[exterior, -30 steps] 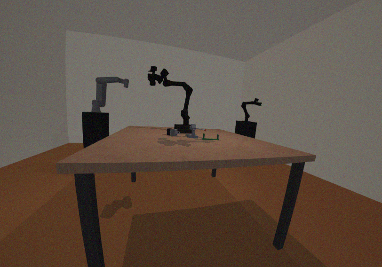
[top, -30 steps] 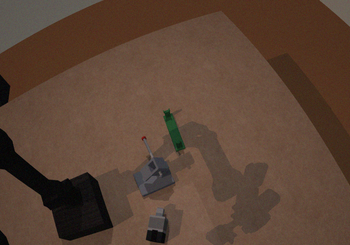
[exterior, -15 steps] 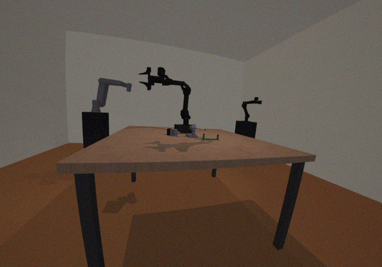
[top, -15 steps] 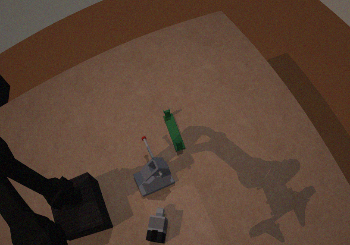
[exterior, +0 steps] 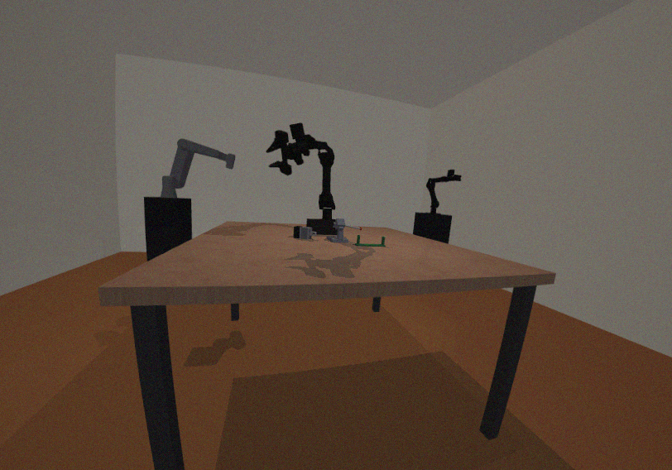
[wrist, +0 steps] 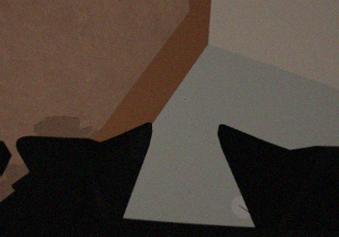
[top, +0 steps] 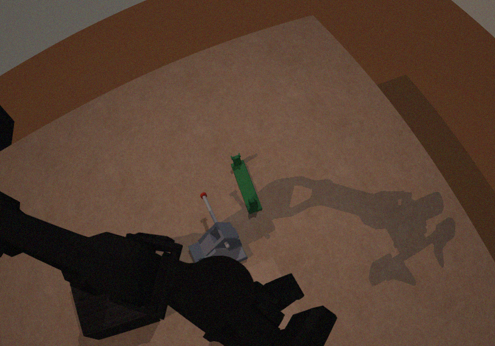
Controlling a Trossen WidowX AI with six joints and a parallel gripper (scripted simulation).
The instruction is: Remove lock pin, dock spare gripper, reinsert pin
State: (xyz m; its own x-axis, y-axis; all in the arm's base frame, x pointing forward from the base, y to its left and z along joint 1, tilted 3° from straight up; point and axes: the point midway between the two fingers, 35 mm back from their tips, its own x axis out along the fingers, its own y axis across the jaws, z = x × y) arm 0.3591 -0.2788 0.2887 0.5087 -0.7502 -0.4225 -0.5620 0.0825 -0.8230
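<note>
Exterior | end effector (exterior: 278, 155) (wrist: 184, 128) partly open, empty, high above table (exterior: 314, 280), edges well apart

In the exterior view, a wood-toned surface (top: 133, 162) (exterior: 270, 263) (wrist: 63, 63) spans the middle of the frame. Directly on it, a grey mount (top: 197, 253) (exterior: 338, 240) and green holder (top: 245, 181) (exterior: 371, 245) stand right of centre, and the spare gripper (exterior: 304, 232) lies left of the mount. The arm's black base (top: 113, 316) (exterior: 313, 225) stands behind them.
</note>
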